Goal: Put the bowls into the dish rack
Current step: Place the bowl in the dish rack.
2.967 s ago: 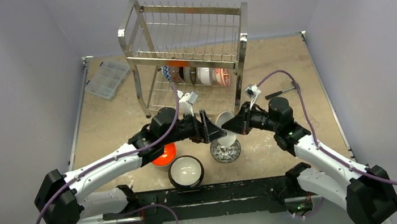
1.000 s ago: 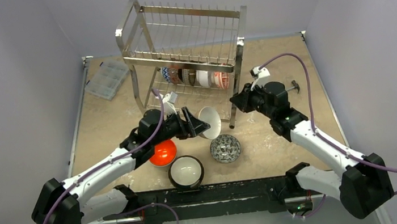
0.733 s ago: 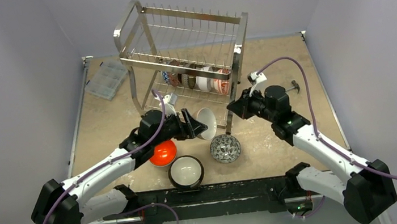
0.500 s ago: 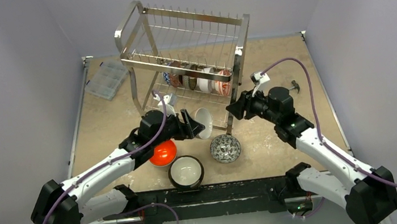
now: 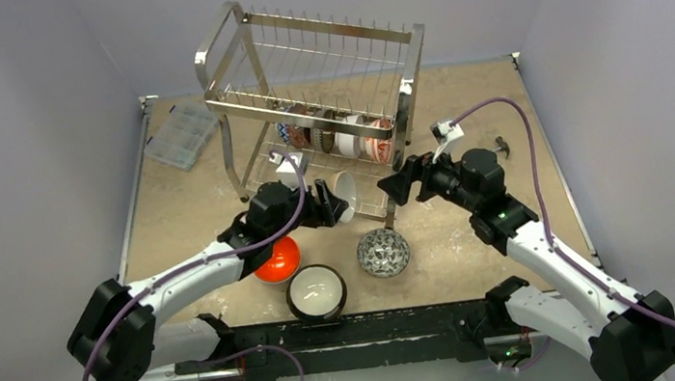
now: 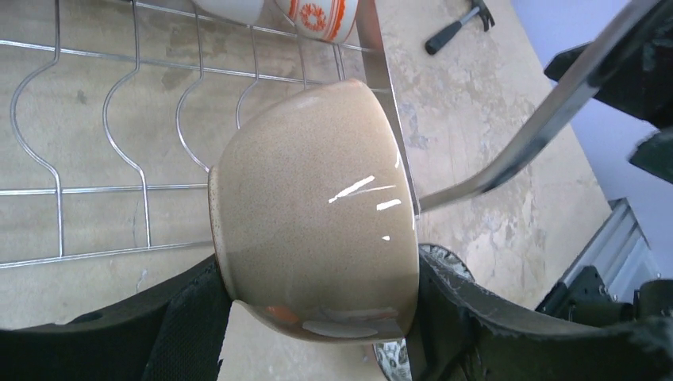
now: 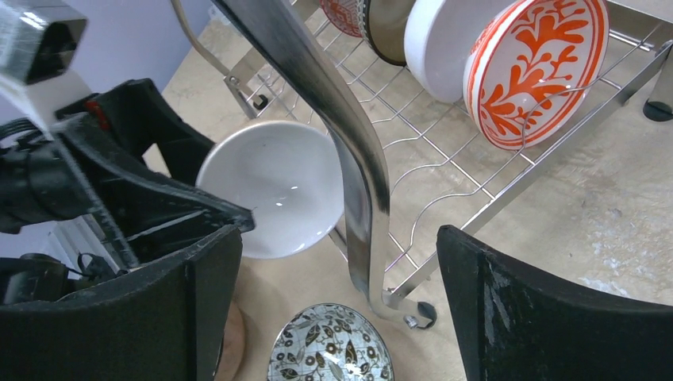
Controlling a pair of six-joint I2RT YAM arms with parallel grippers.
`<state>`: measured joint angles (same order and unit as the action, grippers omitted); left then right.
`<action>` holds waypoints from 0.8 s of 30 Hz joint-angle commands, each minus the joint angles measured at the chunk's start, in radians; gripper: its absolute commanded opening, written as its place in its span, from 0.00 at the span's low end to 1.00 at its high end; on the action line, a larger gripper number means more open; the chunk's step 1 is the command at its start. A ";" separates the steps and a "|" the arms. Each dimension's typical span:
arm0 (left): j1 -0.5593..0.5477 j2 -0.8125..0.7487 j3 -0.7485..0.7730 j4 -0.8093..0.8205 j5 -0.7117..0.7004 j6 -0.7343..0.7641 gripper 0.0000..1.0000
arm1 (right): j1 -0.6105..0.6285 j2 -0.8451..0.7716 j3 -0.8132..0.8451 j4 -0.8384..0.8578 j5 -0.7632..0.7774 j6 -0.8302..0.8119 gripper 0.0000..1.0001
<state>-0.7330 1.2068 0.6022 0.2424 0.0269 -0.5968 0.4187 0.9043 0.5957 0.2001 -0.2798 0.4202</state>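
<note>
**A:** What has the left gripper got?

**B:** A tan bowl with a white inside. It is tipped on its side and clamped with a finger on either side. Its mouth faces the right gripper.

**A:** And where is that bowl against the rack?

**B:** The wires of the lower tier lie just beyond the left fingers, behind the bowl. The rack's front leg runs past the bowl's rim, on the mouth side. Whether bowl and wire touch I cannot tell.

**A:** What about the right gripper?

**B:** Its jaws are spread wide and hold nothing. That same leg stands between its fingers, apart from both.

**A:** What is farther on from it?

**B:** A row of bowls stands on edge in the lower tier, past the right finger. The nearest one is white with an orange branching pattern.

**A:** And on the table?

**B:** Below the right gripper sits a patterned bowl, upright, close to the foot of the leg. Under the left arm sits an orange bowl. Nearer the arm bases is a dark-rimmed bowl.
</note>
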 commanded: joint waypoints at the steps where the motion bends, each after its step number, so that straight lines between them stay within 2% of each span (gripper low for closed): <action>1: 0.005 0.059 0.087 0.208 -0.057 0.052 0.00 | -0.003 -0.041 0.001 0.016 -0.004 0.023 0.96; 7: 0.005 0.135 0.113 0.300 -0.066 0.067 0.00 | -0.003 -0.065 -0.010 -0.001 -0.002 0.028 0.99; 17: -0.012 0.266 0.189 0.337 -0.074 0.076 0.00 | -0.003 -0.101 -0.037 -0.002 -0.012 0.038 0.99; 24: -0.105 0.308 0.223 0.313 -0.187 0.227 0.00 | -0.003 -0.102 -0.044 0.003 -0.036 0.036 0.98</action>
<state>-0.7826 1.5192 0.7502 0.4465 -0.0803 -0.4835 0.4187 0.8165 0.5606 0.1829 -0.2848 0.4519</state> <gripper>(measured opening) 0.667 0.986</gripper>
